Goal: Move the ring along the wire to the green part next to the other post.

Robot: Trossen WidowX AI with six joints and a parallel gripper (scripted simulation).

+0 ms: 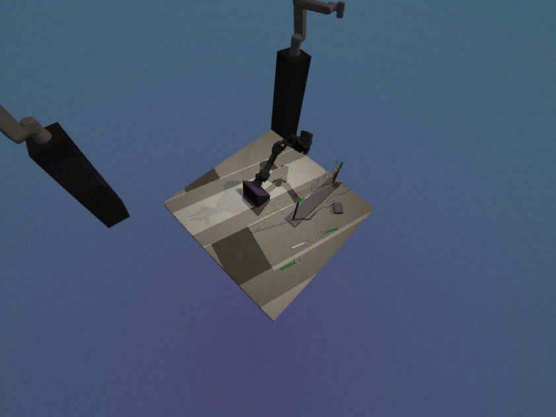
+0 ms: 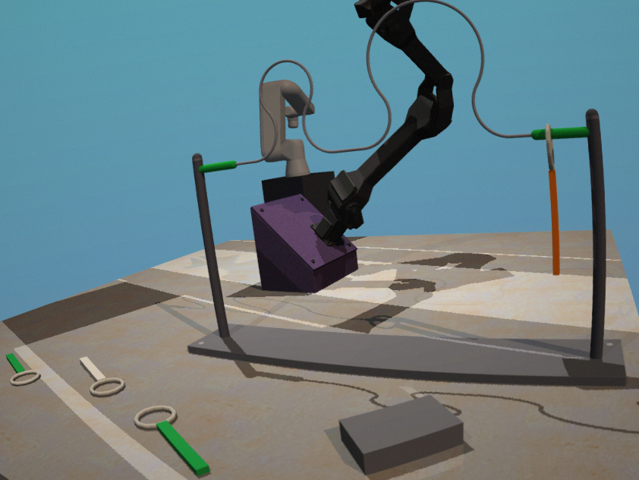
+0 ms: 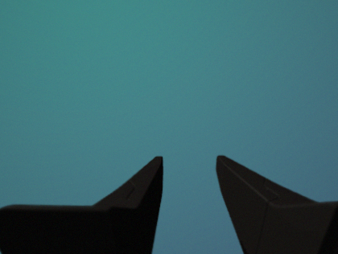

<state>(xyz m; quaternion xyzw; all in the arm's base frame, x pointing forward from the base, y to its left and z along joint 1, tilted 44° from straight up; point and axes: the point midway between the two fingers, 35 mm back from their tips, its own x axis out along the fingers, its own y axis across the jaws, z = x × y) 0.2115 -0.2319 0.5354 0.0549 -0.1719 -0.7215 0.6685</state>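
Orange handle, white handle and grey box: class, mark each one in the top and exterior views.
Orange handle [image 1: 335, 173] [image 2: 554, 222]: top and exterior views, middle of its length.
White handle [image 1: 297, 245] [image 2: 92, 368]: both views, middle of its bar.
Grey box [image 1: 338, 207] [image 2: 402, 419]: both views, upper face.
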